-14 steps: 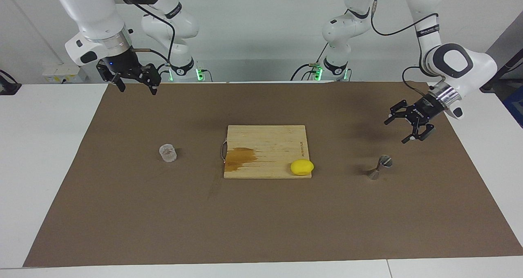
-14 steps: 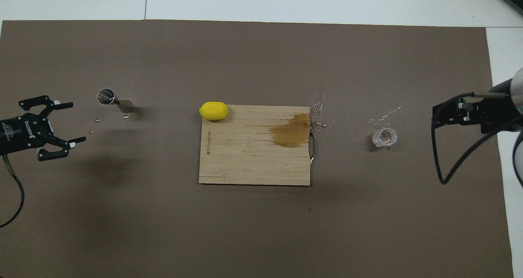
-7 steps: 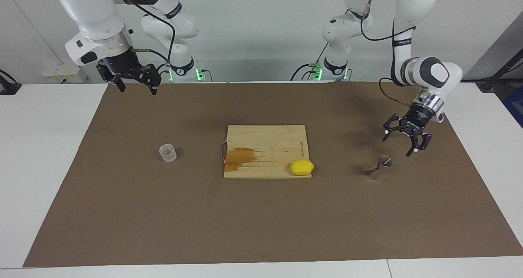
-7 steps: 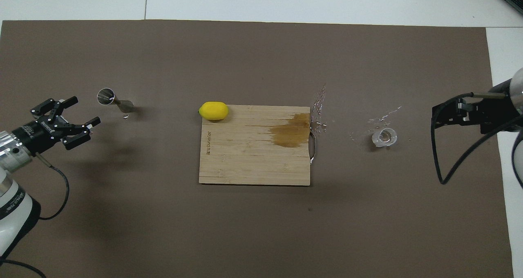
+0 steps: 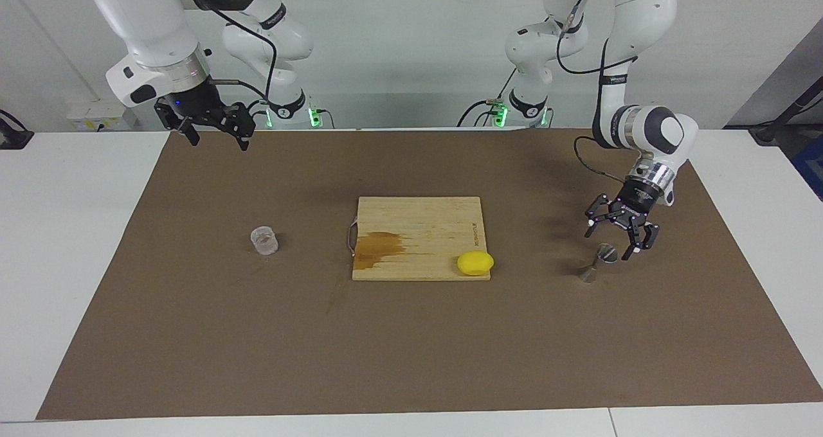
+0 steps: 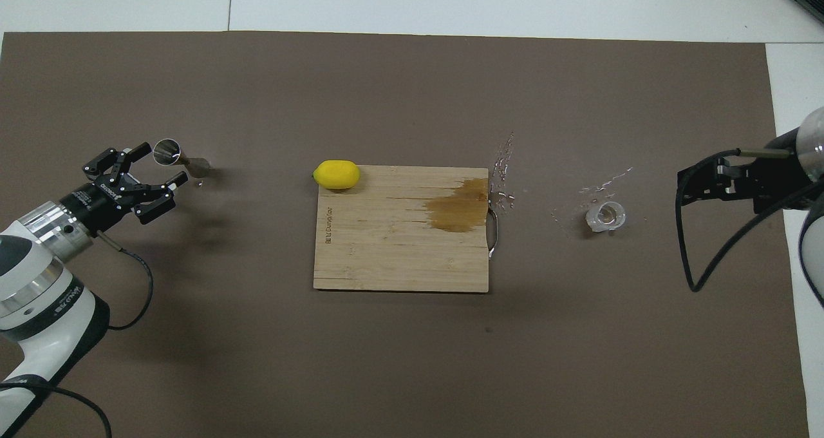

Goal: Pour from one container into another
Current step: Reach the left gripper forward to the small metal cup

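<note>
The small clear textured glass cup stands on the brown mat toward the right arm's end of the table; it also shows in the overhead view. The silver hourglass jigger stands upright toward the left arm's end. My left gripper is open and low, its fingertips level with the jigger's upper cup and not closed on it. My right gripper is open and empty, raised over the right arm's end of the mat, well apart from the glass.
A wooden cutting board with a wet brown stain lies mid-table, a yellow lemon on its corner toward the jigger. Water droplets lie on the mat between board and glass.
My left gripper has come down and in from the mat's end to the jigger's top, still open. The right arm has barely moved. Glass and jigger have not moved.
</note>
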Controlling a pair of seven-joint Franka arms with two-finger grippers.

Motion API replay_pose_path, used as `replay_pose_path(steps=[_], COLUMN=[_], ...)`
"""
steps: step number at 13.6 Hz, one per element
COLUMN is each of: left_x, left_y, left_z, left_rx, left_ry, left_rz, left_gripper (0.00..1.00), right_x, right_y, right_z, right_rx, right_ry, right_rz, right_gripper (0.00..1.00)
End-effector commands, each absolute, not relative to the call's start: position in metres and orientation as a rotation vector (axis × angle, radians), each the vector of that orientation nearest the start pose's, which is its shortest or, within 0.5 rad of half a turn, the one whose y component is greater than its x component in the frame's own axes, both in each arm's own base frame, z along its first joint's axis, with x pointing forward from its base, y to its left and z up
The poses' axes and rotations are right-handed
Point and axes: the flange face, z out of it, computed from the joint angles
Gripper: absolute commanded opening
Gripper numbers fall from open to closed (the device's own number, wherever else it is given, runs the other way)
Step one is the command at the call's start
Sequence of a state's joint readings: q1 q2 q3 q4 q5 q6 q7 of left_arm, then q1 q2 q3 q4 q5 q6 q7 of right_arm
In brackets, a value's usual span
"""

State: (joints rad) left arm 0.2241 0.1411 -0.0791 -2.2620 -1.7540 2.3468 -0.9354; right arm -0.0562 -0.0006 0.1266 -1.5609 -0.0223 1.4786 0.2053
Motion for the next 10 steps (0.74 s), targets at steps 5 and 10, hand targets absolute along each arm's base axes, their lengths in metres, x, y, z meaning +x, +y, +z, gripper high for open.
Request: replay_pose_path(steps=[5,10], left_x=[0.552,0.558], left_y=[0.059,0.063], left_z=[0.300,0.300], left_rx=[0.624,0.595], left_ry=[1.921,1.927], left_rz=[-0.485,-0.462], left_gripper=[0.88,0.78], right_x=[0.536,0.536], right_y=[0.036,0.037], right_z=[0.622,0.622], right_rx=[-3.176,-3.175], right_ry=[0.219,0.219], right_rz=[0.094,0.095], right_gripper=[1.00,1.00])
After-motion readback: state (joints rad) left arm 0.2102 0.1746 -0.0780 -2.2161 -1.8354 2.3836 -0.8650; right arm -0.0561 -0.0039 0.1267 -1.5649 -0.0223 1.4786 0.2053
